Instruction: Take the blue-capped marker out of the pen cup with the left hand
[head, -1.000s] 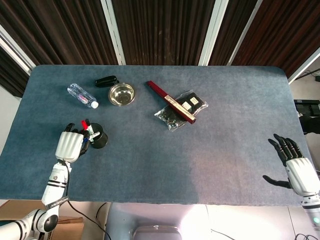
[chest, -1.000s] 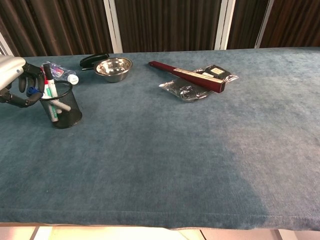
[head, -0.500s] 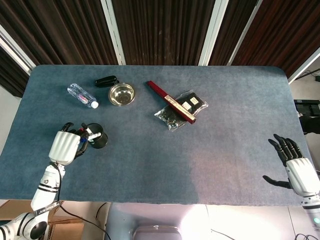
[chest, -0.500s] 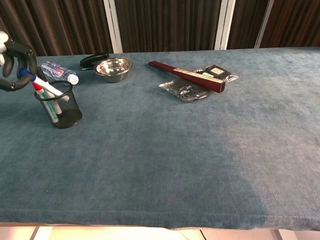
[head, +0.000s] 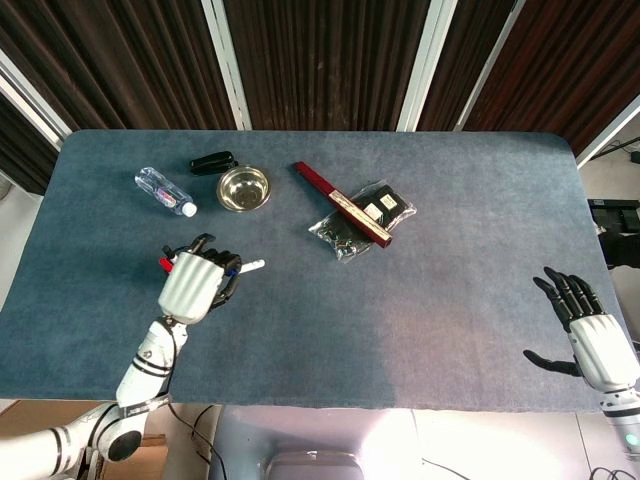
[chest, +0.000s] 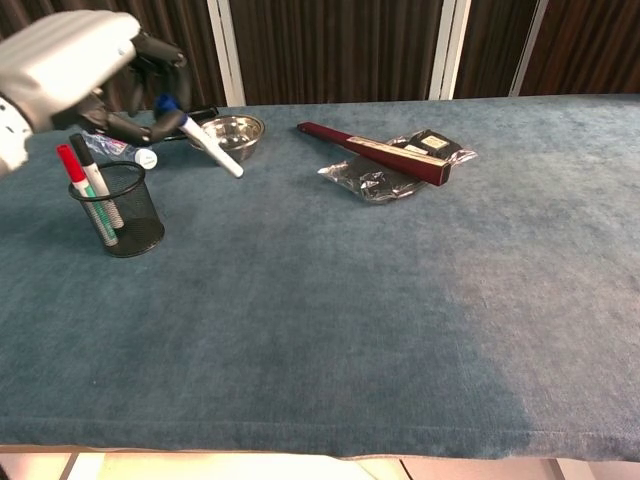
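Note:
My left hand (chest: 75, 70) is raised above the table and holds the blue-capped marker (chest: 200, 135) by its cap end, the white barrel pointing right and down. In the head view the same left hand (head: 190, 285) covers the cup, and the marker's white barrel (head: 246, 266) sticks out to the right. The black mesh pen cup (chest: 116, 210) stands below and left of the marker, with a red-capped and a dark-capped marker in it. My right hand (head: 590, 335) is held open over the table's right front corner.
A water bottle (head: 164, 191), a black stapler (head: 213, 162) and a steel bowl (head: 244, 188) lie at the back left. A dark red box (head: 342, 204) rests on a plastic bag (head: 362, 220) near the back centre.
My left hand has lifted up and to the right, drawing the blue-capped marker fully out of the pen cup. The right hand has stayed where it was.

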